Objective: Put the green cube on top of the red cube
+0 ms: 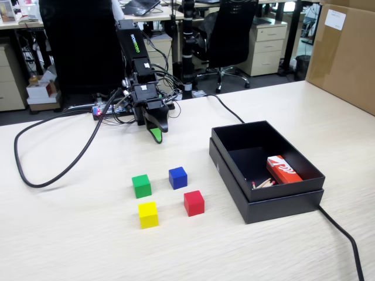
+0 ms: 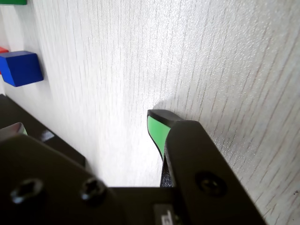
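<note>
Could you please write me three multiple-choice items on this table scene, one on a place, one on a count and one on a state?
1. In the fixed view, where is the matchbox?
A. inside the black box
B. beside the yellow cube
C. under the arm

2. How many coloured cubes lie on the table?
A. two
B. four
C. six

3. What is the state of the green cube?
A. stacked on the red cube
B. held by the gripper
C. resting on the table, untouched

Answers:
1 A: it lies on the box floor beside loose matches.
2 B: green, blue cube, yellow cube and red cube.
3 C: the gripper hangs well behind it, holding nothing.
</note>
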